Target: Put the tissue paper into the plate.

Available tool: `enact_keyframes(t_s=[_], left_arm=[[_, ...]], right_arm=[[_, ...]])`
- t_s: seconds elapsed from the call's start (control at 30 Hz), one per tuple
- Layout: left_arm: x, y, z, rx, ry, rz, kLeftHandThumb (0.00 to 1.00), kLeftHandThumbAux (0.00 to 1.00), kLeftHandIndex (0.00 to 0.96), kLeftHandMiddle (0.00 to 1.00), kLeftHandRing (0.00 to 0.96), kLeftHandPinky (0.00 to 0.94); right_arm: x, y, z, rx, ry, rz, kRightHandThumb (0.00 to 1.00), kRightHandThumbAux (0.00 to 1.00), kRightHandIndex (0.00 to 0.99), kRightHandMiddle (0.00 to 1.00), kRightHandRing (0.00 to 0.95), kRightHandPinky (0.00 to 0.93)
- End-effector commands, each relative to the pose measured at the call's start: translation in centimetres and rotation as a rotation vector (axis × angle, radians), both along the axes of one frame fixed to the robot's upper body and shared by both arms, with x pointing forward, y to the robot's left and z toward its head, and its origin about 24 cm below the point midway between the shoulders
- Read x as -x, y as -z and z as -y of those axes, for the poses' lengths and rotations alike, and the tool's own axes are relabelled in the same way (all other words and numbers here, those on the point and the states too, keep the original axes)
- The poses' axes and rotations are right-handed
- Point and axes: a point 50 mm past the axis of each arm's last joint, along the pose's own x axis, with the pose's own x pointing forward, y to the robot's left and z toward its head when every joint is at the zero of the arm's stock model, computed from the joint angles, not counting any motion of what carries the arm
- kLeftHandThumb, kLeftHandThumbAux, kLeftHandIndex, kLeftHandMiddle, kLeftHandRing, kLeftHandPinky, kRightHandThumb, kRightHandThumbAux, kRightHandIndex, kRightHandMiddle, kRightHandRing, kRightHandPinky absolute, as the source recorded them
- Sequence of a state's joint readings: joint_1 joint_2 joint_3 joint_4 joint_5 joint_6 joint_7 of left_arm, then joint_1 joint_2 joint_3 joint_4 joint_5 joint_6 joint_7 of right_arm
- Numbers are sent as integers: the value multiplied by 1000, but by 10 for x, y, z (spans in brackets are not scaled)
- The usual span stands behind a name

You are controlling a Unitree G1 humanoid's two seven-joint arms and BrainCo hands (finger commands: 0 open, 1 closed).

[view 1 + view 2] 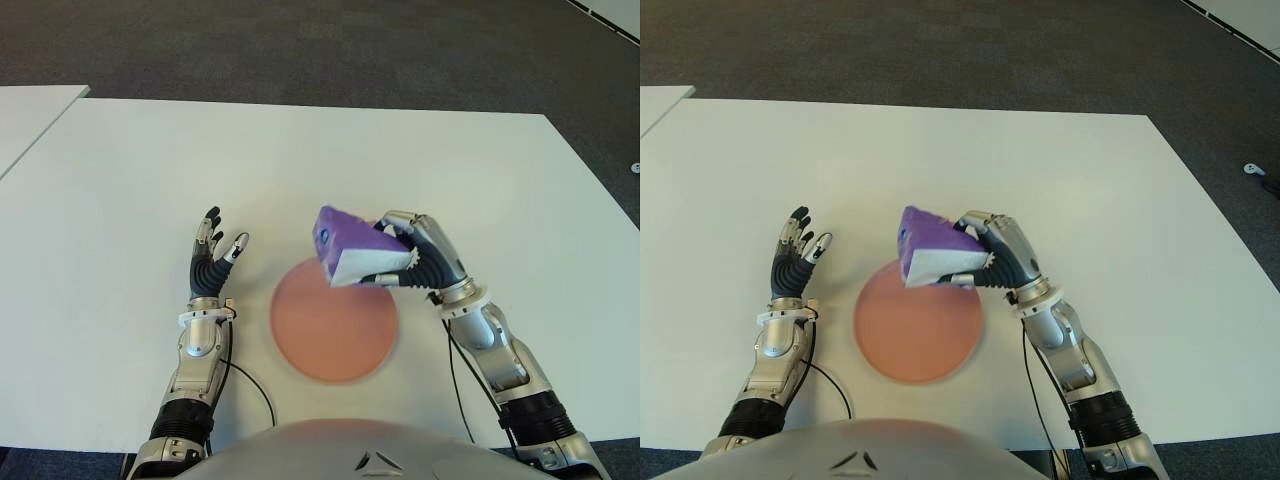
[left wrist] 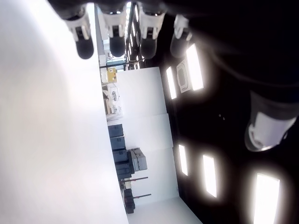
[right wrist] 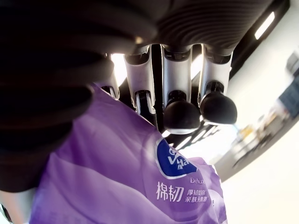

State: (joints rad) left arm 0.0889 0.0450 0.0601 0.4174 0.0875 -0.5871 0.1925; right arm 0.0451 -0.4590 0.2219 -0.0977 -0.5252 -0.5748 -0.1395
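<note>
A purple and white tissue pack is held in my right hand, tilted, above the far right edge of the round salmon plate. The right wrist view shows the purple wrapper close up, with the fingers curled over it. The plate lies flat on the white table, right in front of me, with nothing on it. My left hand shows to the left of the plate, fingers spread and holding nothing.
A second white table stands at the far left, across a narrow gap. Dark carpet lies beyond the table's far edge. A black cable runs along the table by my left forearm.
</note>
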Motion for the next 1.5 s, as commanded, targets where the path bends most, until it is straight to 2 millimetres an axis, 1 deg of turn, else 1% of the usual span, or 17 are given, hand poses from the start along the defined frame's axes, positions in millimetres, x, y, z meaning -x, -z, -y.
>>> enact_keyframes(t_s=[0.03,0.43,0.6,1.03,1.5], left_arm=[[17,23,0,-1,-2,-112,0,496,0,0,0,0],[15,24,-2,-8,4,-120,0,505,0,0,0,0],[15,25,-2,-8,7,-120,0,489,0,0,0,0],[14,25,-3,-18,16,-120,0,477,0,0,0,0],[17,25,-3,-27,25,-121,0,475,0,0,0,0]], right_arm=[[8,6,-7,41,-89,-4,715,714,440,828,823,813],[16,7,-20,60,-180,47,712,716,439,824,815,813],[17,7,-26,71,-197,69,713,716,439,826,817,815],[13,18,-34,81,-224,54,712,718,439,836,830,829],[7,27,-43,111,-201,9,716,716,440,839,834,830]])
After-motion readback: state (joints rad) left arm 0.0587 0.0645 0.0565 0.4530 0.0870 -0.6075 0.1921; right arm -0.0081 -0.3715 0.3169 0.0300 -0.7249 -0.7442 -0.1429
